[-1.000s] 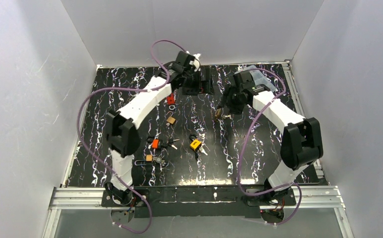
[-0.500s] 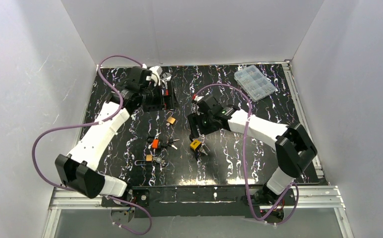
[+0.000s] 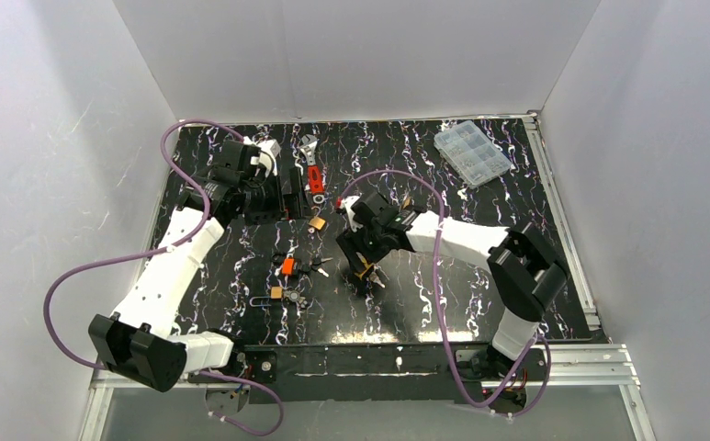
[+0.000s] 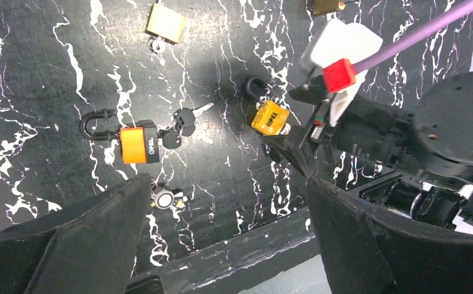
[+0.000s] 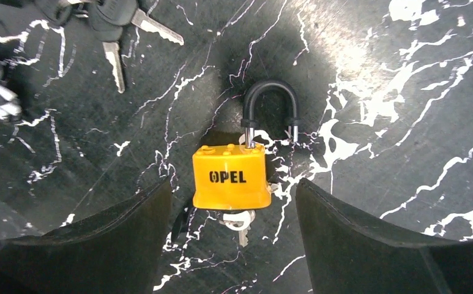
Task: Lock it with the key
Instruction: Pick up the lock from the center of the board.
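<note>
Spotted the yellow padlock with black shackle [image 5: 230, 177] lying flat on the black white-veined tabletop [image 5: 374, 61], right between the right gripper [image 5: 234, 199] jaws. Spread wide, touching nothing. Small silver key [image 5: 238, 222] at its bottom, probably seated in the keyhole. Left gripper [image 4: 224, 196] hovering further back-left, jaws wide apart, empty.

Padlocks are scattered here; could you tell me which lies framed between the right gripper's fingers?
The yellow padlock marked OPEL, key in its base; the orange padlock and brass padlock lie elsewhere.
</note>
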